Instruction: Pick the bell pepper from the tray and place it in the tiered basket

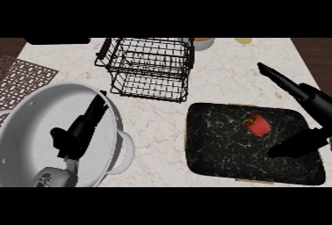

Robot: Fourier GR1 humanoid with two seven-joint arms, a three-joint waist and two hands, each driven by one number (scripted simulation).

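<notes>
My right hand (316, 102) hung at the right side of the tray (220, 158), wide open, long fingers stretched up and to the left and the thumb jutting out lower down over the tray's near right part, holding nothing. And there it was, the bell pepper (258, 125), red, lying on the dark marbled tray in its right half, just left of that hand and roughly in line with the gap between fingers and thumb, though not yet touched by either. Its green stem pointed up and to the left, so I judged its long axis to run slantwise, from far left to near right, across the line of my reach more than along it. My left hand (81, 132) was well apart from all this, over the big white pot (32, 132) on the left of the desk (162, 132), fingers straight and pointing away from me, also holding nothing. So the right hand was plainly the nearer one, and the pick looked like its job: a short move leftward and down, then closing round the pepper across its narrower width. The tiered basket (149, 68), black wire, stood beyond the tray's far left corner, so after a lift the carry would, by my reckoning, go away from me and to the left.
</notes>
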